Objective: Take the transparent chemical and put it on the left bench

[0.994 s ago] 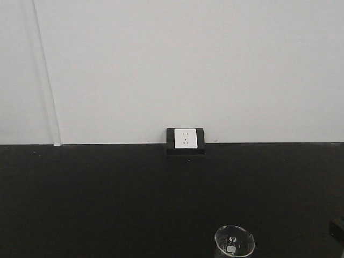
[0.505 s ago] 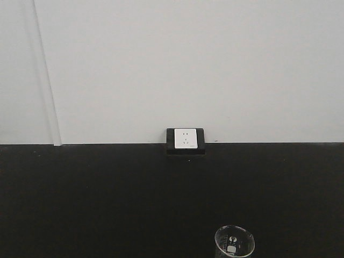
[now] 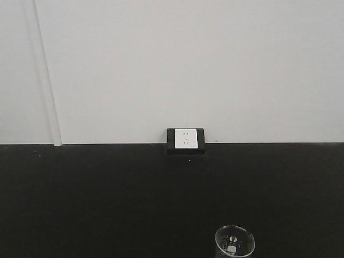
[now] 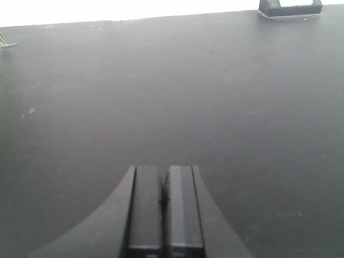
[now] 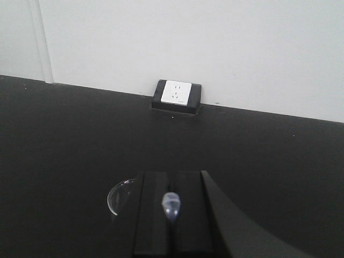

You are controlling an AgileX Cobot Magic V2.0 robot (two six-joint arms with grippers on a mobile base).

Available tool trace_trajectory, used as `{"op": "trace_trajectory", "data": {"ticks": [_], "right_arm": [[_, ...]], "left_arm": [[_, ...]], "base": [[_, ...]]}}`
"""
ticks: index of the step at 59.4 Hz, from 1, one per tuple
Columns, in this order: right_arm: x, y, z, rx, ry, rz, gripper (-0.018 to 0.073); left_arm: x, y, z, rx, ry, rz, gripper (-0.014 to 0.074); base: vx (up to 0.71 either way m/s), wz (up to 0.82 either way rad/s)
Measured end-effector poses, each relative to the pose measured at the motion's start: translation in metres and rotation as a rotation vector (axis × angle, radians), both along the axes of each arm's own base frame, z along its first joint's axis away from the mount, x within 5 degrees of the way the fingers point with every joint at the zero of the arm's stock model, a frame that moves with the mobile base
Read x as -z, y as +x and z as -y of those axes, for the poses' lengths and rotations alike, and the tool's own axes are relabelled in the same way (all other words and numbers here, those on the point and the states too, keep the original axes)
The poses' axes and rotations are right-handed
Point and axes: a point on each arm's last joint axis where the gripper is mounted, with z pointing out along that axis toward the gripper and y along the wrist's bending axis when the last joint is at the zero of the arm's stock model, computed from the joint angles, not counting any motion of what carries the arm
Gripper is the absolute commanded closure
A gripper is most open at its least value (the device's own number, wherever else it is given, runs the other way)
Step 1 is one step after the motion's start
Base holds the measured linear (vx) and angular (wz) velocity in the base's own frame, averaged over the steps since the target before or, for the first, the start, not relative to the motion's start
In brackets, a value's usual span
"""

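In the right wrist view my right gripper point(image 5: 172, 180) is shut on the transparent chemical point(image 5: 171, 204), a whitish translucent dropper whose rounded bulb end shows between the two black fingers. It is held above a black countertop point(image 5: 64, 134). A clear glass beaker point(image 5: 119, 194) sits just left of and below the fingers; its rim also shows at the bottom of the front view point(image 3: 234, 242). My left gripper point(image 4: 163, 174) is shut and empty, low over bare black countertop point(image 4: 161, 97). Neither gripper shows in the front view.
A white wall socket in a black housing point(image 3: 185, 140) stands where the countertop meets the white wall; it also shows in the right wrist view point(image 5: 176, 94) and at the top right of the left wrist view point(image 4: 290, 6).
A dark gripper part at the right edge of the front view a second ago has gone out of frame. The beaker has not moved in that view.
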Motion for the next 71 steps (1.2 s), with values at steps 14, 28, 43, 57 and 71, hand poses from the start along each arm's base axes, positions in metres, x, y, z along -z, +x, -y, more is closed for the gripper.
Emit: {"op": "trace_trajectory", "data": {"ticks": [14, 28, 43, 57, 71], "right_arm": [[0.0001, 0.0000, 0.0000, 0.000, 0.000, -0.001, 0.0562], [0.0001, 0.0000, 0.0000, 0.000, 0.000, -0.001, 0.0562], [0.0001, 0.0000, 0.0000, 0.000, 0.000, -0.001, 0.0562], [0.0001, 0.0000, 0.0000, 0.000, 0.000, -0.001, 0.0562], [0.0001, 0.0000, 0.0000, 0.000, 0.000, -0.001, 0.0562]], "left_arm": [[0.0000, 0.0000, 0.0000, 0.000, 0.000, 0.000, 0.0600], [0.0000, 0.0000, 0.0000, 0.000, 0.000, 0.000, 0.0600], [0.0000, 0.0000, 0.0000, 0.000, 0.000, 0.000, 0.0600], [0.0000, 0.0000, 0.0000, 0.000, 0.000, 0.000, 0.0600], [0.0000, 0.0000, 0.0000, 0.000, 0.000, 0.000, 0.0600]], "base": [[-0.01, 0.01], [-0.07, 0.00], [-0.17, 0.00], [-0.21, 0.14], [-0.20, 0.34]]}}
